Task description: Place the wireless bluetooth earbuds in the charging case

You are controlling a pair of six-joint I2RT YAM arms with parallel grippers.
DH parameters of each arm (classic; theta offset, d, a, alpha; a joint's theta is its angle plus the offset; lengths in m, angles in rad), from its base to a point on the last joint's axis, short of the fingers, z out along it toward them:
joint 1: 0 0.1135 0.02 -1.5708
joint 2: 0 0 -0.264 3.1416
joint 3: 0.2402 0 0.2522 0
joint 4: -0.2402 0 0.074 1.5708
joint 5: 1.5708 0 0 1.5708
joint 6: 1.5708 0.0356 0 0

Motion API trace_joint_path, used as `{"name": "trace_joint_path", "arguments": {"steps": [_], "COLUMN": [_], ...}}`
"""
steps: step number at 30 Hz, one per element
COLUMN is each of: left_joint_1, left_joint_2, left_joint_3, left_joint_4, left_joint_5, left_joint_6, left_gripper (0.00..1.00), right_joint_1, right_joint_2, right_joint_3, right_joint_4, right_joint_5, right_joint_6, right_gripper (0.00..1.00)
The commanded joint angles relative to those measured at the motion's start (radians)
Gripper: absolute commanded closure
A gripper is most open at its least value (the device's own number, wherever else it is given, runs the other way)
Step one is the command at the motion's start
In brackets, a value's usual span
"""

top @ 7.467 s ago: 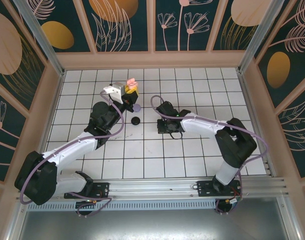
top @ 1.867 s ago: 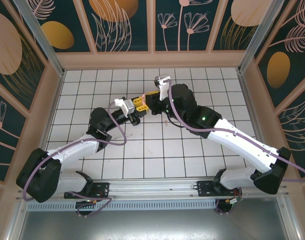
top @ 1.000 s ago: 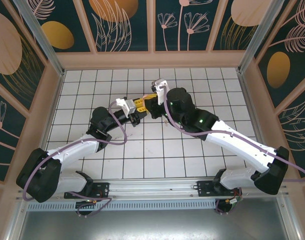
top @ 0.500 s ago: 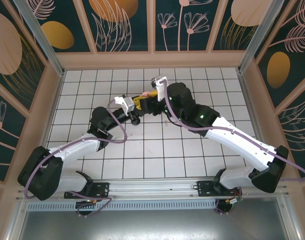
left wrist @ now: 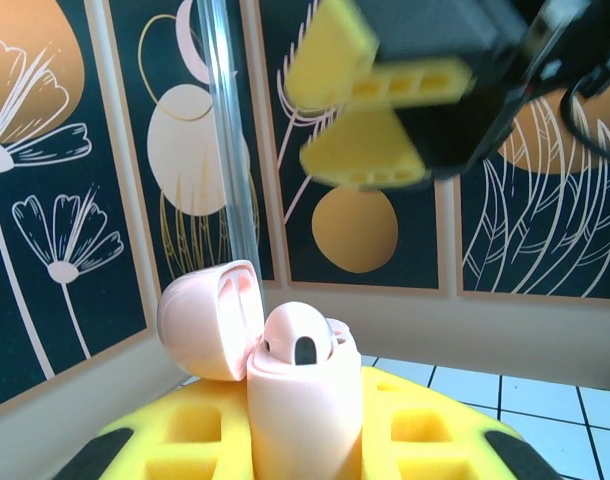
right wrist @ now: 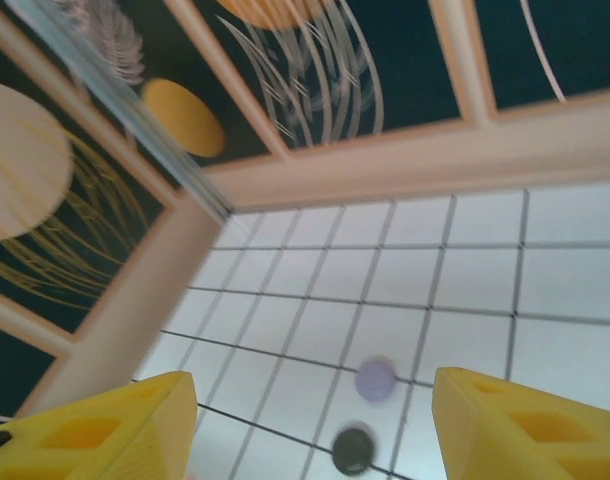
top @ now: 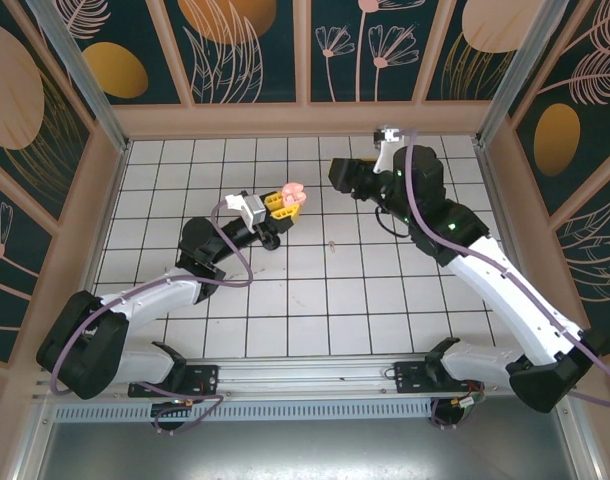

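Observation:
My left gripper is shut on the pale pink charging case and holds it up above the tiles. In the left wrist view the case stands upright between the yellow fingers with its lid swung open to the left. One pink earbud sits in the top of the case. My right gripper hangs apart from it at the back right, open with nothing between its yellow fingers. That same gripper also appears above the case in the left wrist view.
On the white tiles lie a round lilac case and a round black case; the black case lies just under my left gripper. A tiny pale speck lies mid-table. Wooden walls close in the floor.
My right gripper has opened and pulled away from the pink case toward the back right. The left gripper still holds the case in a slightly different place.

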Motion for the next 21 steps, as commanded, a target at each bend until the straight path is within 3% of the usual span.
{"name": "trace_joint_path", "arguments": {"steps": [1,10,21], "left_joint_1": [-0.006,-0.007,-0.006], "left_joint_2": [-0.024,-0.078,-0.106], "left_joint_3": [-0.013,-0.038,-0.045], "left_joint_4": [0.056,0.014,-0.009], "left_joint_5": [-0.028,-0.064,-0.069], "left_joint_6": [-0.016,-0.015,-0.008], "left_gripper": [1.00,1.00,1.00], "right_joint_1": [-0.036,-0.050,-0.044], "right_joint_2": [0.080,0.427,0.712], "right_joint_3": [-0.086,-0.111,0.070], "right_joint_4": [-0.067,-0.195,-0.334], "right_joint_5": [-0.045,-0.008,0.022], "right_joint_6": [0.051,-0.020,-0.045], "right_gripper": [0.36,0.43,0.48]}}
